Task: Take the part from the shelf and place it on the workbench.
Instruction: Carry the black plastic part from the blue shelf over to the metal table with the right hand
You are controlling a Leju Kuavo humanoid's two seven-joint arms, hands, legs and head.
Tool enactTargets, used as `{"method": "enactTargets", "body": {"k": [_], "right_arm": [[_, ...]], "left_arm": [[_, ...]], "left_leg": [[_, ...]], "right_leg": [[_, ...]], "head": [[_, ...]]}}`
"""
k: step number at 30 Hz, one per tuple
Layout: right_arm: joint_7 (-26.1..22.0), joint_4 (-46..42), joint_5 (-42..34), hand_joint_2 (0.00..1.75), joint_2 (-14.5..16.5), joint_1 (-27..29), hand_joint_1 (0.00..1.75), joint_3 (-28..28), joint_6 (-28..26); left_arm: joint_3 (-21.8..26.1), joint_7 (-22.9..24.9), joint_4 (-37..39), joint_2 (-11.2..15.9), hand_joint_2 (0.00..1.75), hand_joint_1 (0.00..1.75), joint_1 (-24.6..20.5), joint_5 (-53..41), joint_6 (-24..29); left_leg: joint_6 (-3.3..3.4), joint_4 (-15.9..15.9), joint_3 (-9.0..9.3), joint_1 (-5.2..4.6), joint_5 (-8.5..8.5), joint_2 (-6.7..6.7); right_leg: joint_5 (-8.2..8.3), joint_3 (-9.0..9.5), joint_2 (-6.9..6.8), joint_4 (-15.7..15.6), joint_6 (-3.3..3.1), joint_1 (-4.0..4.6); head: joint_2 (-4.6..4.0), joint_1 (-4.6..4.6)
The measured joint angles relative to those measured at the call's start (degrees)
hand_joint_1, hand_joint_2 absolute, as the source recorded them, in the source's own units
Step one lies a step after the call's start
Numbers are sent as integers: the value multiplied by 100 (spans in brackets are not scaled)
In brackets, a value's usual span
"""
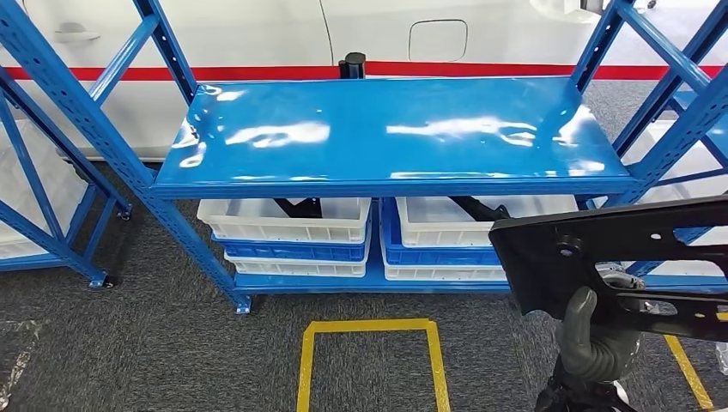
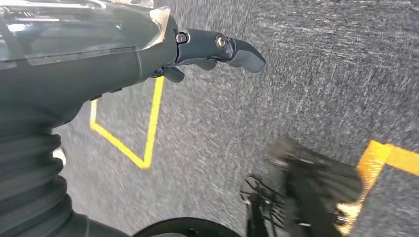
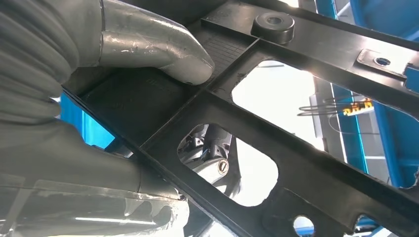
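Grey carpet with a yellow taped square (image 1: 369,356) at six o'clock. Blue shelf (image 1: 386,129) dead ahead, twelve o'clock, white bins (image 1: 288,221) beneath. Left hand (image 2: 217,49) hangs, fingers loosely extended, holding nothing. At four o'clock, right hand (image 1: 592,339) grips the black part (image 1: 618,249), thumb pressed on top.

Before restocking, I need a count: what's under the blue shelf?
Stacked white and blue bins holding black parts. The shelf covers most of their insides.
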Motion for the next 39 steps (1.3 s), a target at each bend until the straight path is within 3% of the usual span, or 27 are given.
{"method": "enactTargets", "body": {"k": [1,3,4,6,8,10,12,14,16,17,18,20,21,23,25,26,28,30,32,33,34,35,37,39], "right_arm": [[2,13,3,175,5,-2,175,-1,16],[3,38,6,175,11,-8,175,-7,48],[4,48,8,175,13,-14,175,-13,70],[10,58,15,175,18,-34,175,-30,130],[17,61,26,175,25,-68,175,-45,205],[22,64,28,175,36,-88,175,-56,257],[25,69,26,175,43,-90,175,-78,277],[27,79,27,175,45,-91,175,-109,292],[28,93,31,175,46,-86,175,-132,309],[28,99,33,175,48,-85,175,-138,318],[29,103,38,175,49,-86,175,-141,328],[30,105,48,175,55,-95,175,-145,354],[32,107,57,175,61,-104,175,-147,373],[39,110,75,175,81,-117,175,-157,413],[44,110,91,175,104,-115,175,-170,440],[45,109,98,175,115,-113,175,-177,450],[46,107,106,175,138,-122,175,-184,462],[47,107,109,175,161,-130,175,-187,469],[47,107,111,175,183,-125,175,-187,472],[47,107,111,175,189,-123,175,-187,473],[47,107,111,175,193,-121,175,-187,473],[47,107,111,175,198,-120,175,-187,473],[47,106,114,175,210,-120,175,-190,473],[45,97,131,175,223,-108,175,-202,473]], "left_arm": [[51,-47,0,10,175,0,-1,69,-36],[143,-113,0,25,175,0,-1,149,-107],[175,-135,-1,31,175,0,-2,159,-117],[214,-162,-4,39,175,0,-10,150,-89],[241,-168,-8,44,175,0,-6,140,-34],[265,-168,-9,45,175,0,4,141,-7],[272,-167,-9,46,175,0,1,141,3],[280,-164,-10,46,175,0,-3,141,34],[291,-158,-11,35,175,0,-4,141,86],[297,-156,-11,27,175,0,-5,140,106],[303,-154,-11,17,175,0,-8,139,120],[315,-135,-12,-1,175,0,-18,128,147],[320,-101,-14,-12,175,0,-25,109,161],[324,26,-17,-30,175,0,-33,40,134],[316,146,-17,-49,175,0,-43,-32,29],[307,183,-17,-57,175,0,-52,-58,-18],[285,223,-17,-77,175,0,-69,-93,-57],[268,248,-17,-96,175,0,-71,-104,-64],[254,262,-17,-109,175,0,-65,-105,-64],[247,267,-17,-114,175,0,-62,-106,-64],[243,268,-17,-117,175,0,-60,-105,-64],[241,268,-17,-117,175,0,-60,-106,-74],[238,278,-19,-115,175,0,-59,-112,-121],[232,298,-21,-113,175,0,-60,-136,-170]], "left_leg": [[-15,249,-10,12,-62,-3],[-19,205,229,34,142,-2],[-8,-111,487,43,292,-4],[32,-918,1056,47,380,-47],[73,-1378,1315,14,315,-100],[147,-1487,1297,-15,361,-63],[248,-1543,1258,-9,447,27],[308,-1556,1204,-11,501,122],[323,-1551,1144,-20,537,231],[320,-1548,1124,-21,548,284],[314,-1543,1116,-18,554,338],[285,-1520,1117,-23,542,437],[261,-1492,1111,-39,528,482],[215,-1444,1090,-82,510,573],[190,-1425,1084,-84,501,665],[166,-1386,1072,-68,454,620],[113,-1084,946,-26,203,353],[83,-505,693,-1,-144,85],[71,109,410,6,-379,12],[71,267,338,8,-388,-1],[79,216,366,10,-289,-12],[94,-53,503,16,-100,-41],[132,-838,901,41,278,-306],[146,-1283,1108,51,406,-529]], "right_leg": [[55,-71,-5,18,6,6],[148,-236,-9,74,39,8],[184,-309,-4,97,57,6],[251,-422,17,118,122,8],[342,-491,44,111,218,5],[417,-552,68,105,299,3],[300,-692,76,303,307,5],[-43,-996,71,985,265,3],[-306,-1260,70,1689,278,1],[-323,-1259,64,1777,314,-1],[-246,-1121,45,1599,367,-5],[8,-630,-144,779,456,-3],[110,-417,-248,398,460,15],[164,-272,-342,89,386,48],[188,-305,-211,95,294,36],[204,-315,-154,89,258,17],[244,-336,-59,74,160,-22],[270,-370,15,75,93,-25],[293,-404,120,78,66,-18],[307,-417,187,81,59,-14],[318,-425,259,83,64,-13],[330,-427,333,86,75,-13],[354,-439,474,103,114,2],[391,-493,594,125,173,21]], "head": [[0,-2],[0,-7],[0,-9],[0,-11],[0,-16],[0,-27],[0,-20],[0,-4],[0,1],[0,1],[0,1],[0,5],[0,8],[0,-1],[0,-13],[0,-14],[0,-20],[0,-31],[0,-35],[0,-34],[0,-36],[0,-35],[0,-37],[0,-30]]}}
